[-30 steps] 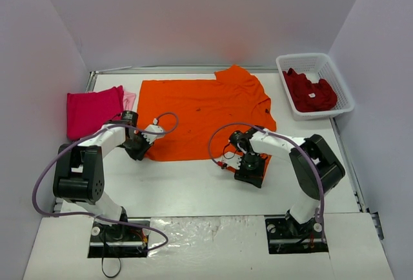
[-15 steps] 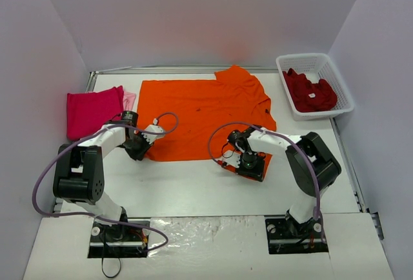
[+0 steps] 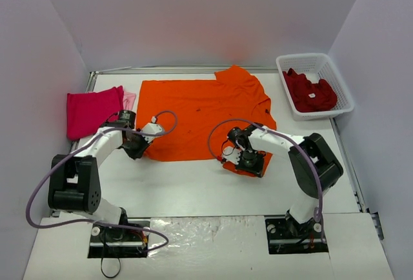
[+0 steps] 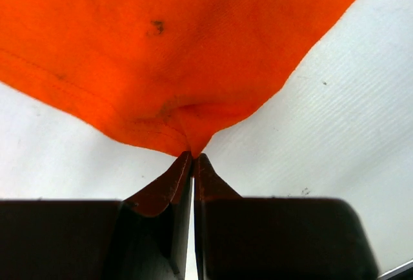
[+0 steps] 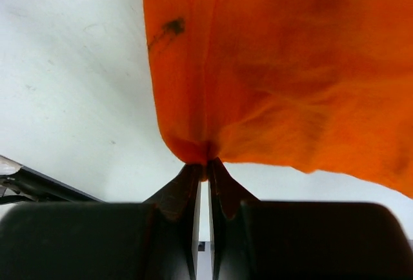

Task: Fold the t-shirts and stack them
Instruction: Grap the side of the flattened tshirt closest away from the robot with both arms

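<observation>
Two pinches: left gripper (image 4: pixel 193 159) clamped on the bright orange cloth t-shirt (image 3: pixel 200 112) at its near-left hem corner, right gripper (image 5: pixel 208 164) likewise near-right; shirt spread, seemingly flat, mid white table (image 3: pixel 193 190).

Top view overlooks the whole table (image 3: pixel 193 190); both wrist views peer closely at the hem of the orange t-shirt (image 3: pixel 200 109).

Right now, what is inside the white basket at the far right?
Dark red t-shirts lie crumpled inside the white basket, a small white label showing. How many there are, and anything beneath them, cannot be seen.
</observation>
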Robot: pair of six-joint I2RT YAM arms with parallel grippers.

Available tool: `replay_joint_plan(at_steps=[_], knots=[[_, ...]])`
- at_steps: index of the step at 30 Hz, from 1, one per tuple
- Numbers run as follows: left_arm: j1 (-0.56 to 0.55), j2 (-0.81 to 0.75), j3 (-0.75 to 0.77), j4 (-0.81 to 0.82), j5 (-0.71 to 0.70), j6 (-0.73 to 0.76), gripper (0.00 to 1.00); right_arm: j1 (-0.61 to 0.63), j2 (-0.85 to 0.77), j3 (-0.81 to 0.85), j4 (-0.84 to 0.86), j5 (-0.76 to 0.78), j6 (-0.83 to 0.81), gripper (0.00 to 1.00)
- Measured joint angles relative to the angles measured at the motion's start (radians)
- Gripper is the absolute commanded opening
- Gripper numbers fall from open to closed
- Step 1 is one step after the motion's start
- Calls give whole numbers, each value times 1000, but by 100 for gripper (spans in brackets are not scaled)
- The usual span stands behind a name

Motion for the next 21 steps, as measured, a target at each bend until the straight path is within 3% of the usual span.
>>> replay_joint_plan(at_steps=[9, 21], knots=[[0, -167, -9, -26, 0, -1, 2, -18, -132, 85, -52, -3, 9, 0], [0, -259, -80, -78, -21, 56, 2, -48, -219, 98, -157, -30, 29, 0]])
